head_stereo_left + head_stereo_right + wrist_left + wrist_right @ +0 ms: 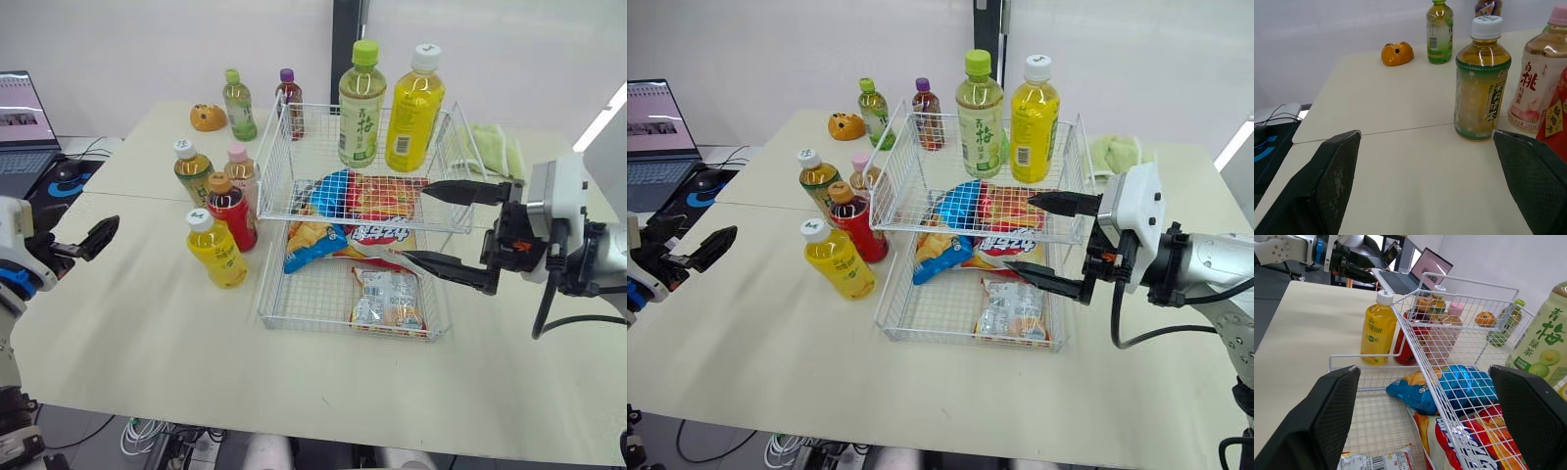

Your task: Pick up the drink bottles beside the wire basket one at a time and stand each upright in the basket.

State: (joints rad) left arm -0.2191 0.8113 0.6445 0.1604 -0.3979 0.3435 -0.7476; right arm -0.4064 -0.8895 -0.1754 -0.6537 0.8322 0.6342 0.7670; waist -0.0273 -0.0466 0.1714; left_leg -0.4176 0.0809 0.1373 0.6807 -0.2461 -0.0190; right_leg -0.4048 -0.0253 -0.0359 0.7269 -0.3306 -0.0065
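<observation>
A two-tier white wire basket point(294, 137) stands mid-table. In its upper tier a green-capped tea bottle point(361, 103) and a yellow white-capped bottle point(414, 108) stand upright. To the basket's left stand a yellow bottle point(216, 249), a red bottle point(231, 210), a small green tea bottle point(1481, 88) and a pink-capped peach bottle point(1542, 73). My right gripper point(423, 225) is open at the basket's right side, fingers pointing into it, holding nothing. My left gripper point(691, 240) is open near the table's left edge, well left of the bottles.
Snack bags point(367, 201) lie in the lower tier. A green bottle point(238, 105), a purple-capped bottle point(290, 102) and an orange toy point(208, 117) sit at the back. A laptop point(22, 122) is off the table's left side, a green cloth point(495, 147) at the back right.
</observation>
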